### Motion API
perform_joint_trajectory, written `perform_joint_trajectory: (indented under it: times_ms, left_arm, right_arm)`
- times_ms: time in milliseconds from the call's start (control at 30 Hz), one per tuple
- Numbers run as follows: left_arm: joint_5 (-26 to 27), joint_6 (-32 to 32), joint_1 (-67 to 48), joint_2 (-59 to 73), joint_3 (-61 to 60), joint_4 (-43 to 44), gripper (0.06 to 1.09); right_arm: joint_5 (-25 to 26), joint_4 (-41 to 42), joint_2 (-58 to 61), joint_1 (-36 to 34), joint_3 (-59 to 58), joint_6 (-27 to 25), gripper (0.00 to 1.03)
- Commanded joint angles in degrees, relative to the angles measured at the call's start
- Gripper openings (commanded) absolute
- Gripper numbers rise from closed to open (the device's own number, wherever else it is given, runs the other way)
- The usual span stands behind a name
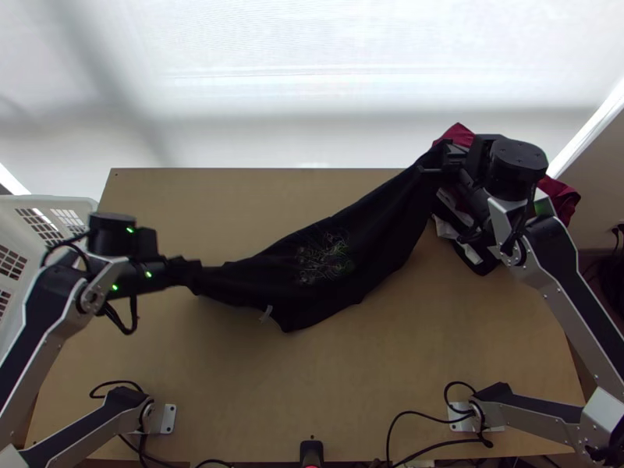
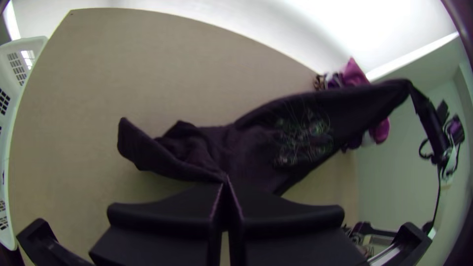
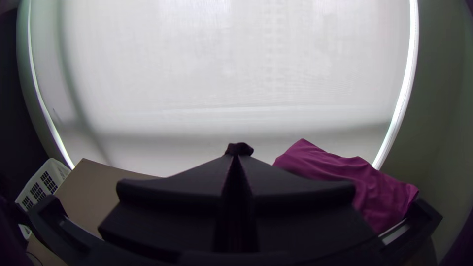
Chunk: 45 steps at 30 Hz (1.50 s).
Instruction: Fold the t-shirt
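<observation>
So, top view: black printed cloth t-shirt (image 1: 366, 242) is stretched slantwise above light wooden table (image 1: 366, 366), folding apparently all left. Left wrist: it's pinched by flat-fingered black left gripper (image 2: 226, 182). Right wrist: bit's clamped by matching black right gripper (image 3: 237, 155).

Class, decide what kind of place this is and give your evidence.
Probably a robotics workspace for handling laundry: two bench-mounted arms hold a black t-shirt over a wooden table, beside a white basket.

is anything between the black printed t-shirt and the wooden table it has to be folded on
Partly: a heap of red, white and dark cloth lies at the table's far right, close by the shirt end that the right gripper holds. Otherwise, nothing visible stands in the way.
</observation>
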Motion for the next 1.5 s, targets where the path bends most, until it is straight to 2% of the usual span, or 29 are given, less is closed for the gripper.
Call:
perform_joint_trajectory:
  times_ms: [0,267,600,733,800,867,900,933,1167,1300,1367,1400,1467]
  left_arm:
    - [-0.06,2.42,-4.32,-4.71,-3.78,-0.48,0.09]
    - [6.44,5.59,-13.02,-5.5,-9.14,-4.7,0.09]
    - [6.0,13.41,-23.65,3.91,-14.85,-9.97,0.09]
    - [5.3,13.67,-29.1,6.54,-14.41,-9.27,0.12]
    - [5.38,14.02,-30.51,6.54,-12.57,-9.01,0.37]
    - [5.38,14.38,-30.42,7.07,-9.58,-9.01,0.72]
    - [5.38,14.9,-29.63,7.42,-8.0,-8.92,0.83]
    - [5.38,14.9,-27.87,7.34,-6.68,-8.3,0.85]
    - [11.71,14.64,-12.14,6.9,1.32,-2.85,0.85]
    - [22.52,15.08,-2.82,10.5,2.11,-3.12,0.85]
    - [22.79,16.4,-2.12,12.34,2.11,-5.49,0.84]
    - [22.26,16.4,-1.68,13.31,1.85,-6.11,0.82]
    - [18.39,16.84,-1.42,15.95,0.62,-7.16,0.63]
  right_arm:
    - [0.53,0.99,-3.75,-1.0,-1.34,-0.87,0.03]
    - [0.44,-1.21,-7.79,0.15,-4.15,-1.22,0.03]
    - [0.35,-8.59,-9.64,4.19,-8.11,0.8,0.03]
    - [0.35,-10.44,-10.87,4.8,-10.39,1.42,0.03]
    - [0.35,-10.44,-11.39,4.8,-11.45,1.42,0.03]
    - [0.35,-10.44,-11.83,4.8,-11.98,1.42,0.03]
    - [0.44,-10.44,-12.01,4.8,-12.33,1.42,0.03]
    - [0.44,-10.44,-12.1,4.8,-12.68,1.42,0.03]
    - [0.44,-10.44,-12.71,4.45,-14.17,1.51,0.03]
    - [0.44,-10.09,-12.71,4.28,-14.7,1.51,0.03]
    - [0.44,-9.82,-12.71,4.28,-14.7,1.51,0.03]
    - [0.44,-9.74,-12.71,4.28,-14.7,1.51,0.03]
    - [0.44,-9.47,-12.62,4.28,-14.7,1.51,0.03]
